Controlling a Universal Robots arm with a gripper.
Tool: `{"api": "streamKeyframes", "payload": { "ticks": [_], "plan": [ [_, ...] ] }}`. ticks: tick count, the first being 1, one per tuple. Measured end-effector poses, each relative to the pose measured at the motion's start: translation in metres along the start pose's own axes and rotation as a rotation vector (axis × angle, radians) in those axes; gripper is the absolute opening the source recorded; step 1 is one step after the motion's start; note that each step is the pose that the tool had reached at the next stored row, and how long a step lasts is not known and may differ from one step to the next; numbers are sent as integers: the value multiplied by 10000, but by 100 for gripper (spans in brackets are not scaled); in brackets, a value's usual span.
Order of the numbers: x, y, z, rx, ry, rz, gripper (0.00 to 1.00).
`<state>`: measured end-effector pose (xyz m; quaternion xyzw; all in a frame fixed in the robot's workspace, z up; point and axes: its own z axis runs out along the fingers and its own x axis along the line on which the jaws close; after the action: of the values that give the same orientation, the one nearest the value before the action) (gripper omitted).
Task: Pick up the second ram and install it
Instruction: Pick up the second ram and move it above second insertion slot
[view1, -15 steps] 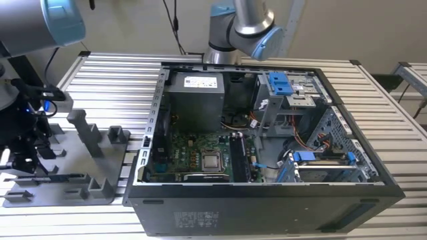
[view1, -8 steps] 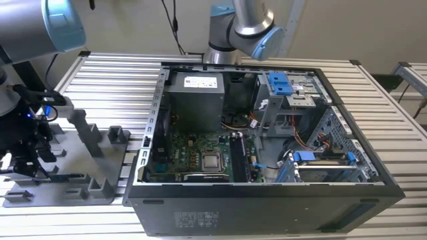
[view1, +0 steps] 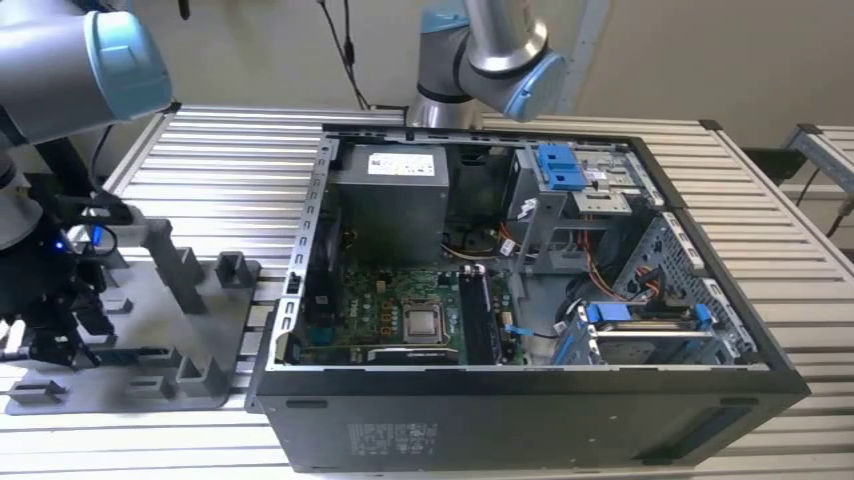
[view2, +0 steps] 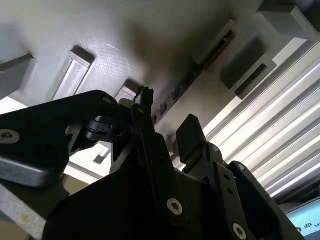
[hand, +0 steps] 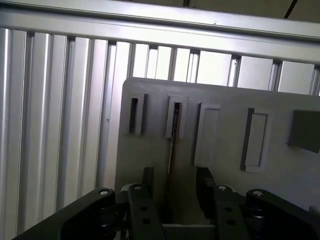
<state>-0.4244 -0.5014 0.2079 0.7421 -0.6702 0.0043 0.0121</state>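
The second ram (hand: 173, 140) stands on edge in a slot of the grey fixture plate (hand: 230, 100), seen as a thin dark strip. In the second wrist view the ram (view2: 200, 62) runs along the plate (view2: 100, 30) towards my fingers. My gripper (hand: 175, 182) is open, with one black finger on each side of the stick and a gap to it on both sides. In the second wrist view the gripper (view2: 169, 112) shows the same straddle. The exterior view has the gripper (view1: 60, 320) low over the fixture plate (view1: 147, 330) at its left.
An open computer case (view1: 747, 350) lies on the slatted table (view1: 227, 150), with a green motherboard (view1: 380, 305) and a silver processor (view1: 424, 322) inside. Upright pegs (view1: 174, 260) rise from the fixture plate. Another arm (view1: 481, 50) stands behind the case.
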Motion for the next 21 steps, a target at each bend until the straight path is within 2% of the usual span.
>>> {"api": "streamKeyframes", "payload": {
  "ticks": [3,9,15,21],
  "plan": [
    [23,2,32,3,-22,0,48],
    [25,2,93,3,-26,1,48],
    [21,5,123,2,-26,0,48],
    [21,5,125,3,-26,0,48]
  ]
}}
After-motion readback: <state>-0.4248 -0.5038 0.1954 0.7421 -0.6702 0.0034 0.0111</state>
